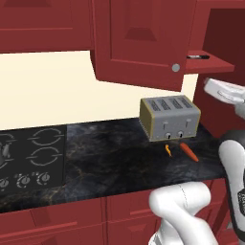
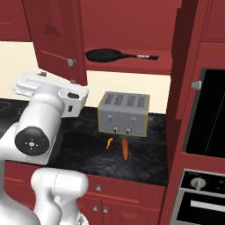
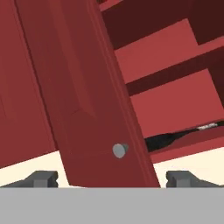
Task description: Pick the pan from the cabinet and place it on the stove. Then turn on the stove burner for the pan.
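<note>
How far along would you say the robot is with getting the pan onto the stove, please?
Done: the cabinet door stands swung open, exposing the pan on the shelf. In hand: nothing; the hand is open, its fingertips either side of the door's knob. Left: grasp the pan, carry it to the stove, which holds no pan, and turn a burner knob.

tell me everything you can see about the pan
The pan is a small, shallow, round black frying pan, matte like dark metal, with a long thin dark handle with a silver band partway along it. It lies flat and upright on the red shelf of the open wall cabinet, handle pointing toward the right in the right base view. Nothing but the shelf touches it. In the hand view it shows as a dark sliver past the open door.
</note>
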